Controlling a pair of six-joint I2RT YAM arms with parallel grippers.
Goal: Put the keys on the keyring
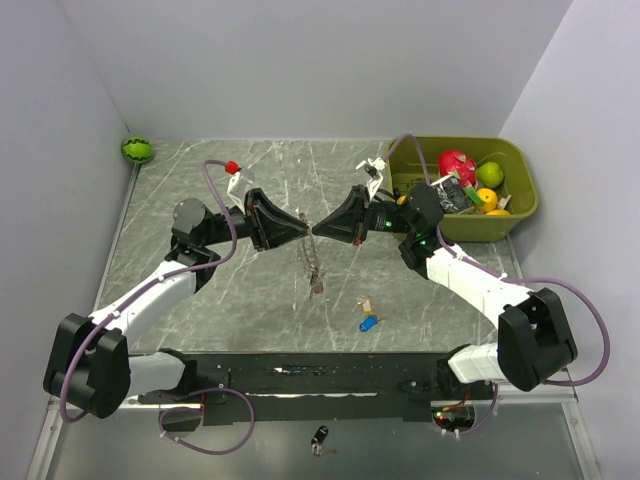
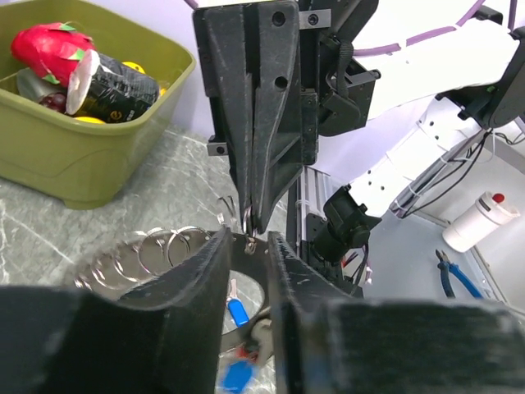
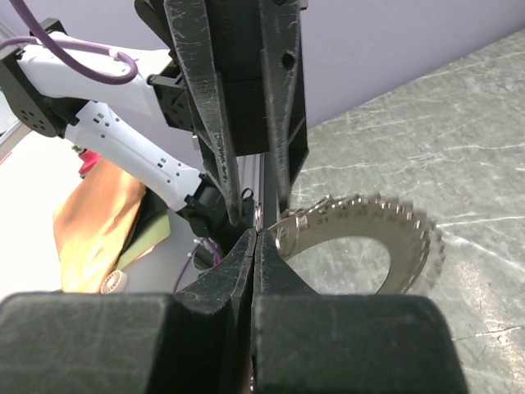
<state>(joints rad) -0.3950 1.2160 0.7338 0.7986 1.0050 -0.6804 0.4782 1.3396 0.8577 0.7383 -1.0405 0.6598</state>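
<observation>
Keyring [image 3: 369,212] was thin, grey, toothy metal | right gripper [image 3: 256,236] pinched its edge, black fingers together | left gripper [image 2: 248,243] fingers stood a bit apart

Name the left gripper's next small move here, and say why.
Probably close the left gripper onto the keyring. Its jaws stand apart around the ring's edge, right beside the right gripper, which is shut on that edge and holds the ring above the table. A second grip would likely steady it.
</observation>
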